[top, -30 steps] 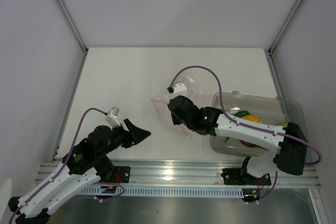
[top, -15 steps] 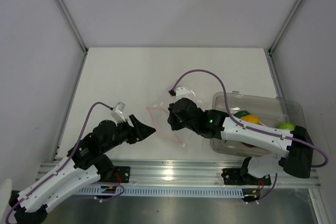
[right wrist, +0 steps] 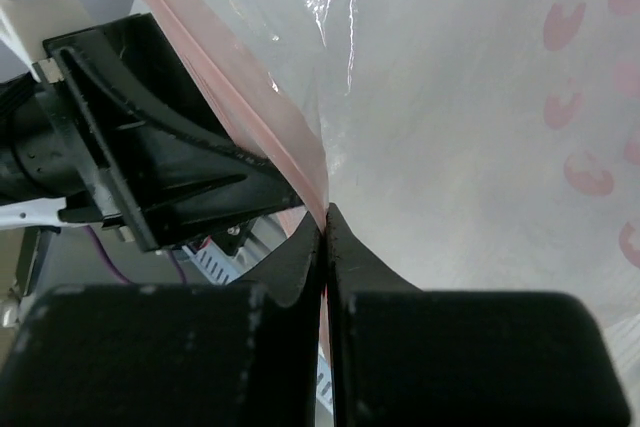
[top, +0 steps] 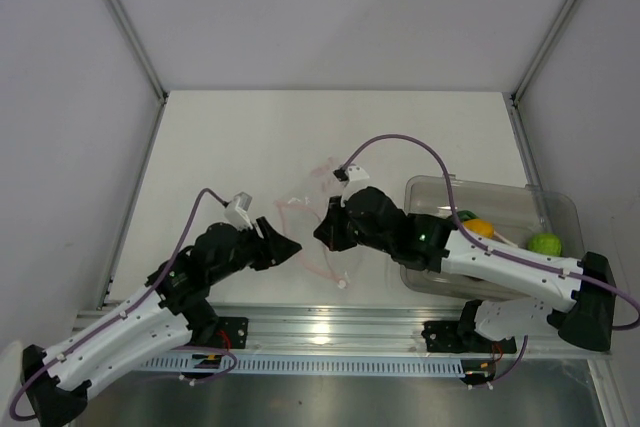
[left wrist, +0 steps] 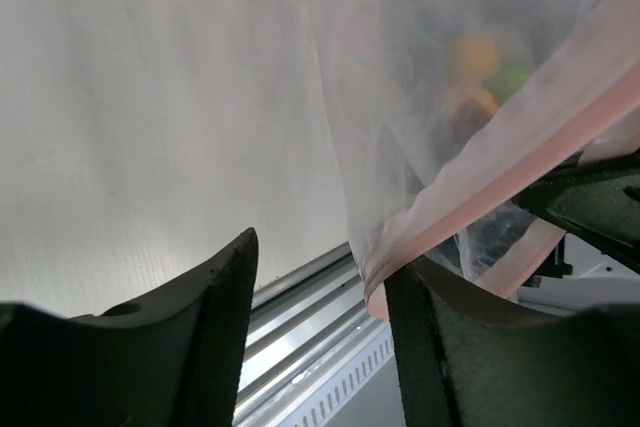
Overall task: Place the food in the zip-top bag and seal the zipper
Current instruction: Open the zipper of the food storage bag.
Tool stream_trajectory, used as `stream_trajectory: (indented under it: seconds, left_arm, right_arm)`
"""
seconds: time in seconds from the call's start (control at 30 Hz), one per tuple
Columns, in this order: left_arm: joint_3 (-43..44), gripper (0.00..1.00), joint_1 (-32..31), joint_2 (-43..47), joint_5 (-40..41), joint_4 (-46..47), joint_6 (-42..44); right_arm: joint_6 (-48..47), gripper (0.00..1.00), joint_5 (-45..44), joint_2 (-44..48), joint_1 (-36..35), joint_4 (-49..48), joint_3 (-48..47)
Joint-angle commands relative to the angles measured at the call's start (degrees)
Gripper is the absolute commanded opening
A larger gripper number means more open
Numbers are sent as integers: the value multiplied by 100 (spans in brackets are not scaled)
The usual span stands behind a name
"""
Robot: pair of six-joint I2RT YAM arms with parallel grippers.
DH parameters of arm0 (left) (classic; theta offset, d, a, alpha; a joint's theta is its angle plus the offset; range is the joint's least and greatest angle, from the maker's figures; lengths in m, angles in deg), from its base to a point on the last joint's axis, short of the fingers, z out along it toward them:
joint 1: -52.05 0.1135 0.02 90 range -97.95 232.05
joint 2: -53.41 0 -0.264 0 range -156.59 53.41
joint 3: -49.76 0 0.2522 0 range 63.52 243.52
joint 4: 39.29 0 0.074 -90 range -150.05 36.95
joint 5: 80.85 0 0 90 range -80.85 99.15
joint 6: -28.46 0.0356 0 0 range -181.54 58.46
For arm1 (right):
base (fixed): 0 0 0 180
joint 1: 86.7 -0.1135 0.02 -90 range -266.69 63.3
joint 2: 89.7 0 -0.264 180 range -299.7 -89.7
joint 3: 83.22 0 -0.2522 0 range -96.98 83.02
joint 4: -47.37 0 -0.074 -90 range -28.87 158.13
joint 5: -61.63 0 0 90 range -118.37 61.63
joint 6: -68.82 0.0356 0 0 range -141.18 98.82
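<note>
We record the zip-top bag (right wrist: 400, 67) as clear with pink printed marks, its zipper (right wrist: 245, 100) pink-red. We find the fingers (left wrist: 205, 347) black, the counter (top: 240, 137) white; 1 green fruit (top: 545, 244), 1 yellow-orange fruit (top: 479, 227).

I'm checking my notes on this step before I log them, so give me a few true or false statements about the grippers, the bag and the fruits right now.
1. The right gripper is shut on the pink zipper of the zip-top bag. True.
2. The left gripper is clamped shut on the bag. False: its jaws stand apart, with the zipper edge close to one finger.
3. The green fruit is inside the bag. False: it lies in the clear tray on the right.
4. The yellow-orange fruit sits in the tray. True.
</note>
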Motion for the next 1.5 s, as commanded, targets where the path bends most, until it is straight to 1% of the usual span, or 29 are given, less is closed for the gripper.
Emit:
stream_trajectory:
  seconds: [0.0,0.03,0.1,0.13,0.17,0.2,0.37,0.43,0.5,0.53,0.63,0.77,0.8,0.93,0.97,1.07,1.1,1.13,1.17,1.27,1.33,1.37,1.4,1.47]
  left_arm:
    - [290,54,-37,-194,80,294,296]
    - [361,45,-37,-212,98,267,375]
    - [466,32,-37,-204,133,223,454]
    - [562,17,-37,-186,151,101,533]
    - [616,8,-37,-169,177,31,577]
    - [747,1,-37,-134,238,-83,621]
    - [1547,1,-37,16,283,-935,1078]
    - [1994,1,-45,-1,152,-1147,1332]
    - [2206,1,-37,-98,55,-1411,1491]
    - [2477,0,-37,-115,-41,-1455,1535]
    - [2768,1,-37,-203,-279,-1570,1623]
    - [2875,0,-37,-247,-569,-1544,1720]
    - [2953,0,-37,-326,-622,-1561,1790]
    - [3059,1,-37,-729,-1017,-1535,1931]
    - [3068,0,-45,-818,-1183,-1500,1957]
    - [3025,1,-37,-1196,-1299,-1412,2028]
    - [2911,1,-37,-1301,-1317,-1333,2037]
    - [2867,1,-37,-1346,-1317,-1158,2037]
    - [2849,1,-37,-1390,-1326,-1078,2045]
    - [2892,1,-37,-1609,-1291,-893,2089]
    - [3041,1,-37,-1784,-1282,-858,2142]
    - [3407,1,-37,-1838,-1273,-928,2203]
    - [3524,1,-37,-1873,-1203,-998,2247]
    - [3822,1,-37,-1900,-1071,-1304,2379]
  right_arm:
    - [285,0,310,304,98,-364,205]
    - [311,0,371,382,194,-399,250]
    - [399,0,529,462,274,-434,372]
    - [426,0,556,515,300,-443,417]
    - [452,0,591,628,370,-443,461]
    - [531,0,635,690,423,-469,522]
    - [768,0,1232,1068,853,-786,891]
    - [839,0,1505,1086,924,-865,970]
    - [883,0,1698,1086,995,-953,1015]
    - [953,0,1786,1086,1004,-1084,1084]
    - [1041,0,1953,1069,1056,-1243,1155]
    - [1102,0,2041,1060,1144,-1243,1296]
    - [1111,3,2068,1051,1170,-1226,1331]
    - [1112,9,2103,1007,1399,-1042,1568]
    - [1077,18,1964,1007,1408,-963,1595]
    - [848,35,1595,1033,1417,-480,1490]
    - [735,46,1541,1060,1417,-261,1385]
    - [673,50,1506,1069,1425,-154,1323]
    - [611,57,1445,1138,1425,-31,1253]
    - [365,66,1015,1366,1426,522,910]
    - [224,68,769,1507,1426,944,647]
    - [189,69,680,1647,1426,1076,559]
    - [162,70,575,1727,1434,1286,479]
    - [48,70,565,1946,1443,1411,303]
